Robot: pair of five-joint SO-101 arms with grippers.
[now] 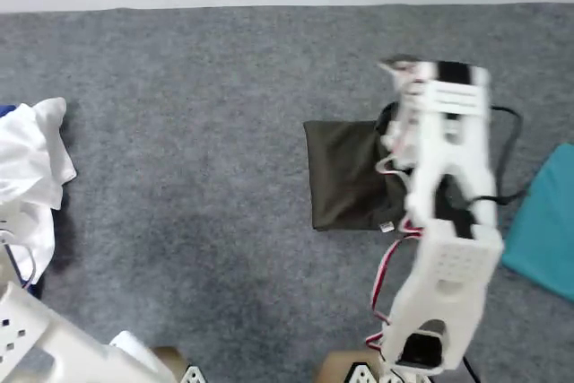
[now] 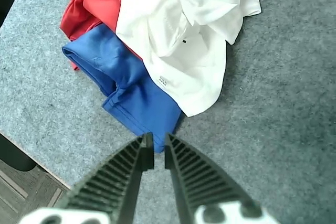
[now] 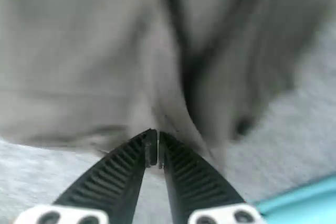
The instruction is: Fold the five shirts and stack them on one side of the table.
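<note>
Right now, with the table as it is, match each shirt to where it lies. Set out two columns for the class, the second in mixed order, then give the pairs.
Shirts:
1. white shirt
2. blue shirt
3. dark olive shirt
4. teal shirt

Places:
A. partly rumpled, under the right gripper
B. at the high view's right edge, apart from the others
C. crumpled, lying over another shirt
D. partly covered, nearest the left gripper

Pairs: 1-C, 2-D, 3-A, 4-B
</note>
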